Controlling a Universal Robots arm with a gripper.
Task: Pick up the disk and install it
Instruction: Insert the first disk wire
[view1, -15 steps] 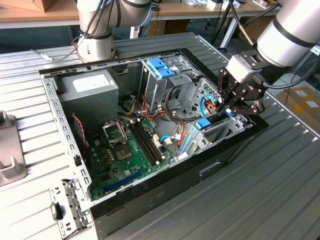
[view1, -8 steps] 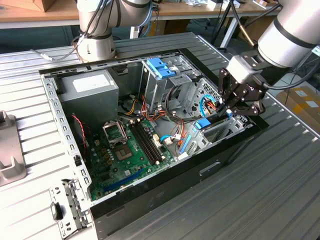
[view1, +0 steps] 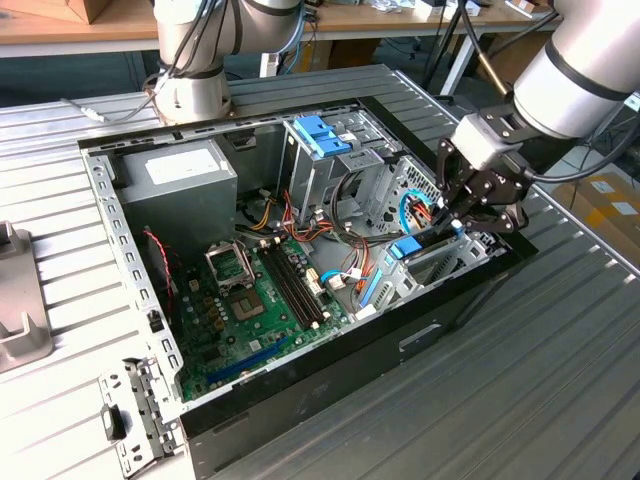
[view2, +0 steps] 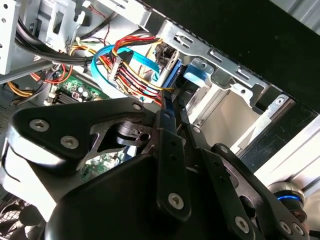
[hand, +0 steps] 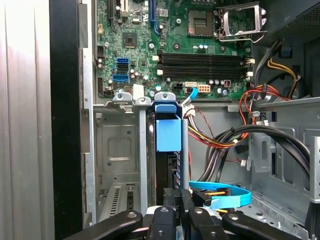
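Inside the case's drive bay (hand: 117, 150), gripper (hand: 172, 200) apparently pinching the upright disk's (hand: 167, 150) edge, walls close.

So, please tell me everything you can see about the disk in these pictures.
The disk stands on edge in a metal bay of the open computer case, near the case's wall at the exterior view's right. In the first wrist view it shows as a thin dark slab with a blue plastic bracket capping its far end. The gripper is shut on its near edge. A light-blue flat cable curves beside it.
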